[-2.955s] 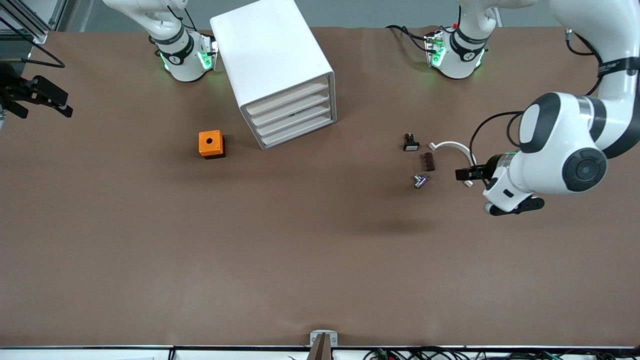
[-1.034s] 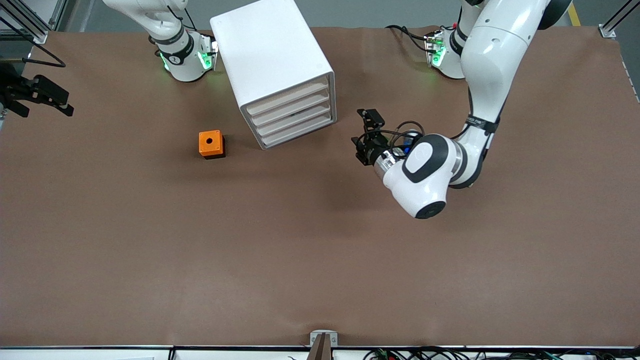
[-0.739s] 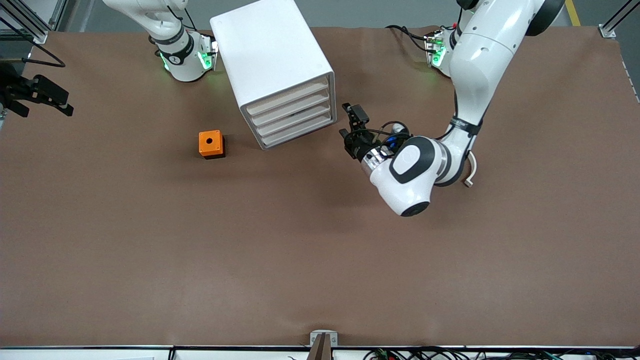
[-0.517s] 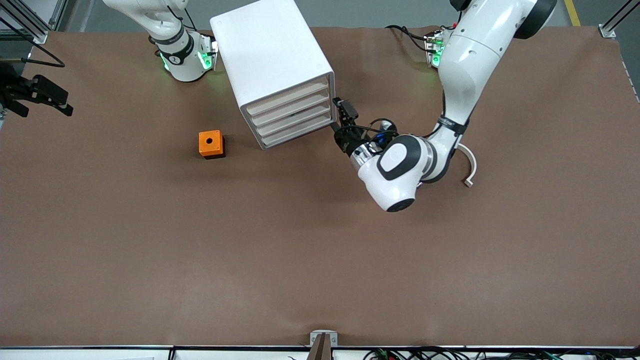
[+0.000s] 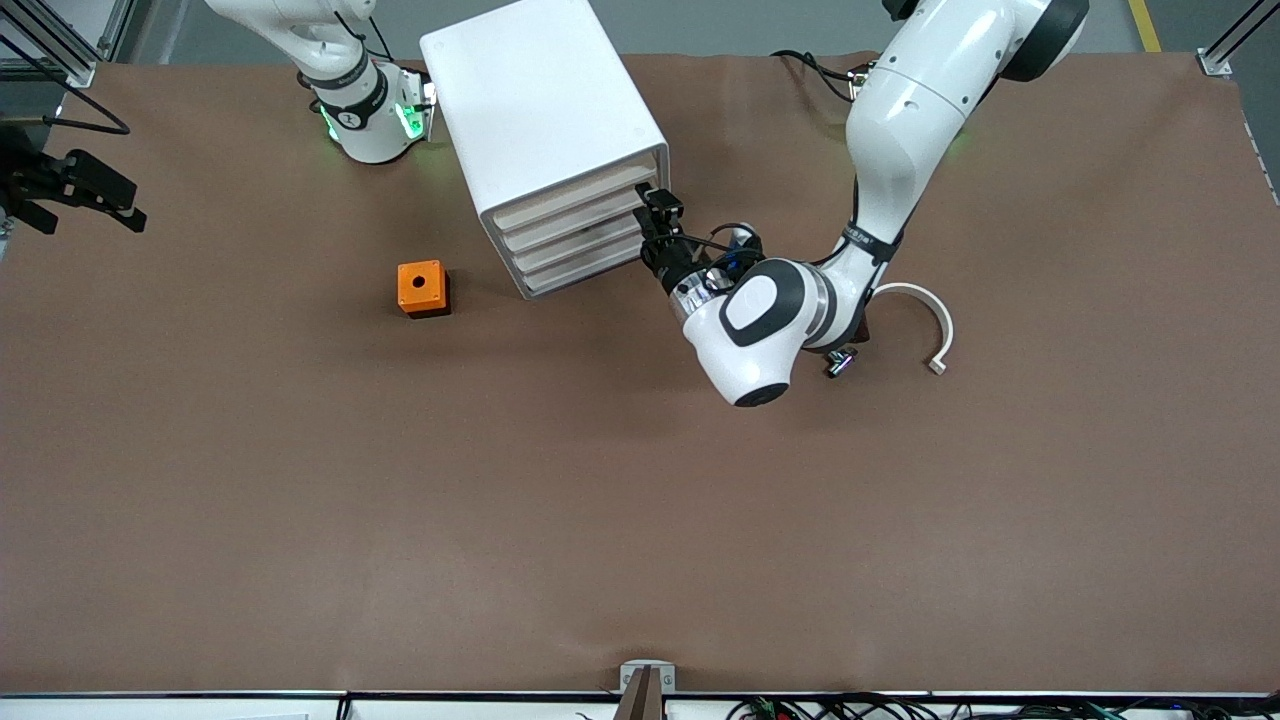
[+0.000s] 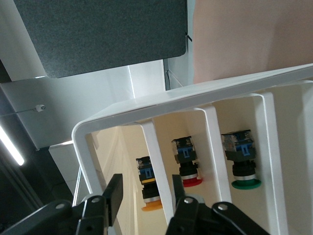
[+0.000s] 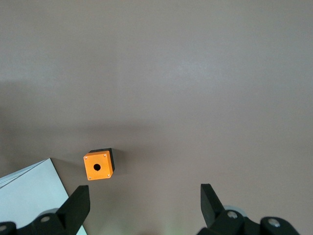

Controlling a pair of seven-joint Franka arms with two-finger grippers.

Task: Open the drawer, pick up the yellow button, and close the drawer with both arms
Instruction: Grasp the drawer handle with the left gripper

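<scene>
The left gripper (image 5: pixel 655 212) is reaching the top drawer (image 5: pixel 575 195) of the white cabinet (image 5: pixel 545 120), fingers apart around its front edge. An orange-capped button (image 6: pixel 149 188) is sitting inside. The right gripper (image 7: pixel 144 208) is waiting (fingers wide apart) above the bench (image 5: pixel 400 500).

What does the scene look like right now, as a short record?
drawer: flush in the cabinet, not pulled out
left claw: open, at the drawer's front
button: orange cap, in a compartment beside a red button and a green button
right claw: open, waiting over the table
</scene>
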